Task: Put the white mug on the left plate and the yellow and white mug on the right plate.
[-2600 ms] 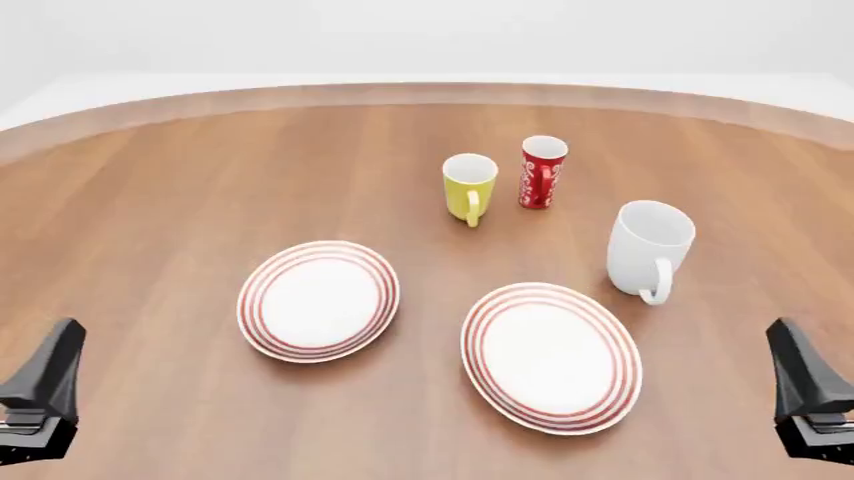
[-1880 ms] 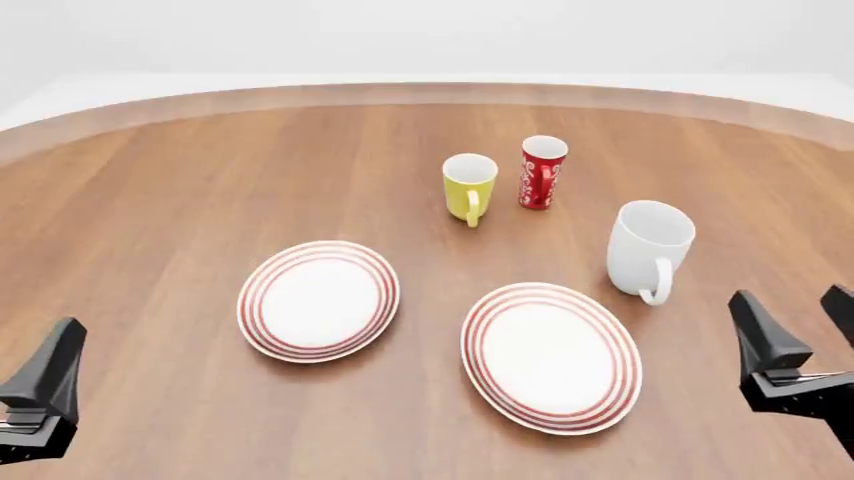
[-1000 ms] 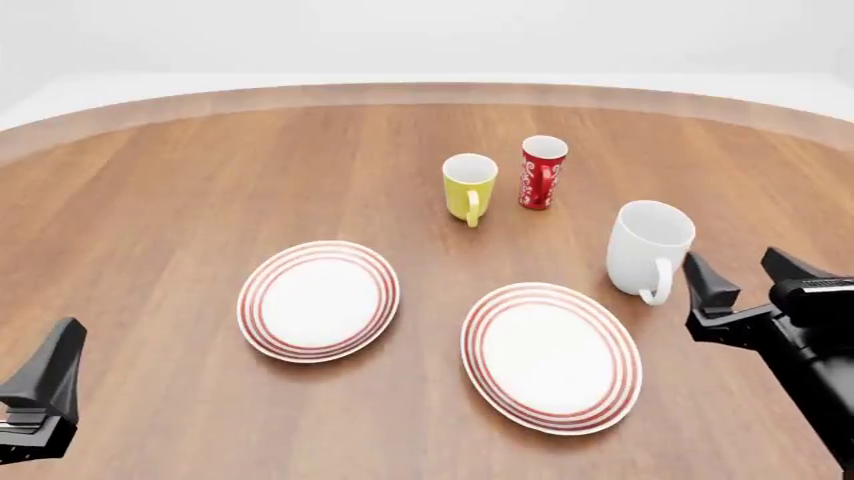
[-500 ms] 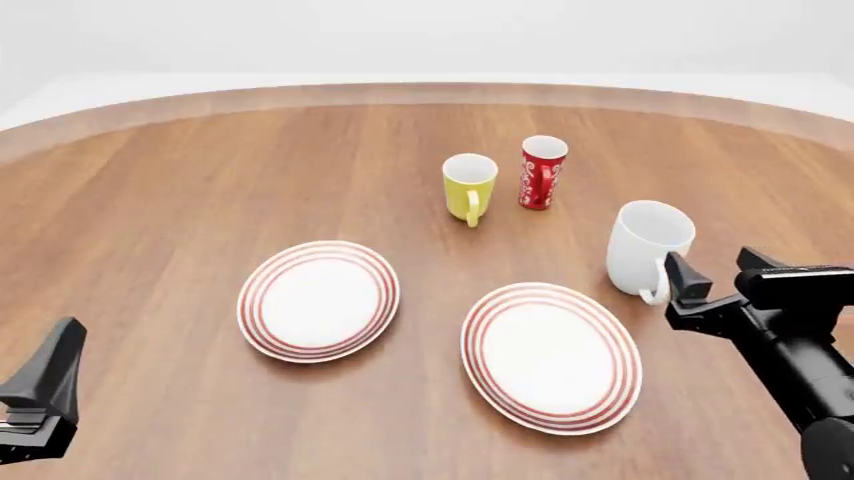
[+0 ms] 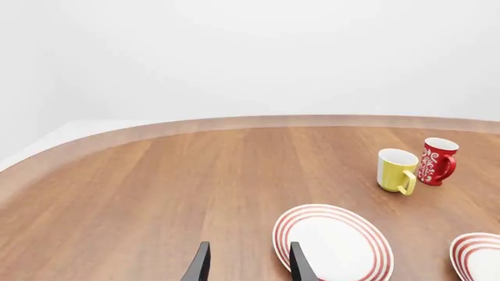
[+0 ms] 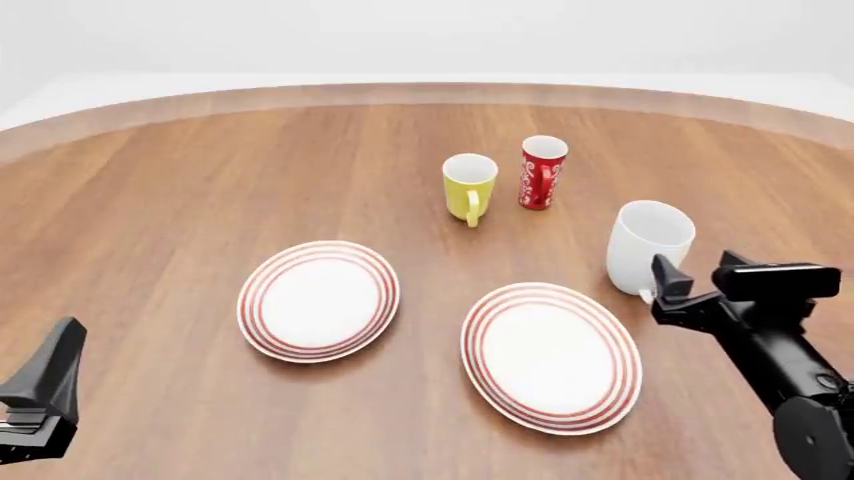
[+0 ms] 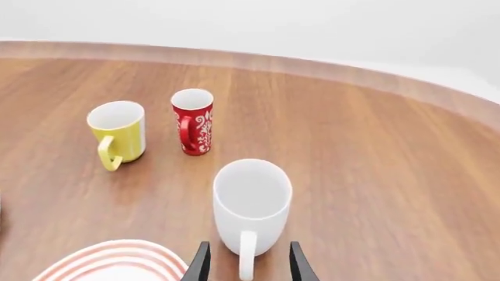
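Though upright, white mug (image 7: 252, 205) (glossy, loop-handled)

Round wooden table (image 6: 200, 170) with a raised pale rim, bearing two red-ringed plates side by side near the front: left plate (image 6: 319, 299), right plate (image 6: 551, 356). Farther back, yellow and white mug (image 6: 469, 186) just beside red-and-white patterned cup (image 6: 541, 171); white mug (image 6: 649, 245) upright near the right plate.

Two plates sit side by side at the front, left plate (image 6: 318, 299) and right plate (image 6: 551, 356). Behind them, the yellow and white mug (image 6: 469, 186) stands left of the patterned cup (image 6: 541, 171). The white mug (image 6: 650, 246) stands right of both, just behind the right plate.
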You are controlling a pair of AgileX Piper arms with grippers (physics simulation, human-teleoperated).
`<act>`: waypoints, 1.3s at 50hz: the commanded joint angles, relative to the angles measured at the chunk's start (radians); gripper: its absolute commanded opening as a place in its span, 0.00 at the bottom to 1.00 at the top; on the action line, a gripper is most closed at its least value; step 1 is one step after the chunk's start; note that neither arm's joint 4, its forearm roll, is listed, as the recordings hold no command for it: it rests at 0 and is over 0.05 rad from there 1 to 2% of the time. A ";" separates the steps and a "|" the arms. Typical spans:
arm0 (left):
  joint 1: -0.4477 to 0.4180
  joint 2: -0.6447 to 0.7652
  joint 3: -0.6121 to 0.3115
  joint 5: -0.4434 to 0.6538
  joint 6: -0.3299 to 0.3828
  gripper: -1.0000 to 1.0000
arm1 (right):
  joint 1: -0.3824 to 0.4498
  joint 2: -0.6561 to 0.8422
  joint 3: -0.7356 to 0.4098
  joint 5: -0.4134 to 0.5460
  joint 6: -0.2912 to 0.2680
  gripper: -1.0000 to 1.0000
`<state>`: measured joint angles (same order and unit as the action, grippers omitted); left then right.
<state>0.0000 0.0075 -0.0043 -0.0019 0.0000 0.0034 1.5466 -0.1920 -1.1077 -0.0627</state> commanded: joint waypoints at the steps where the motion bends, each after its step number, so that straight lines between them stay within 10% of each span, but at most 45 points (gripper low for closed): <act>1: 0.000 0.000 0.000 0.000 0.000 1.00 | -0.001 0.083 -0.026 -0.032 0.000 1.00; 34: 0.000 0.000 0.000 0.000 0.000 1.00 | -0.005 0.257 -0.086 -0.048 0.004 1.00; 35: 0.000 0.000 0.000 0.000 0.000 1.00 | -0.004 0.258 -0.088 -0.045 0.006 0.00; 65: 0.000 0.000 0.000 0.000 0.000 1.00 | 0.018 0.057 -0.040 0.031 0.014 0.00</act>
<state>0.0000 0.0075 -0.0043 -0.0019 0.0000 0.0126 1.6842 -0.2452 -1.1147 -0.0550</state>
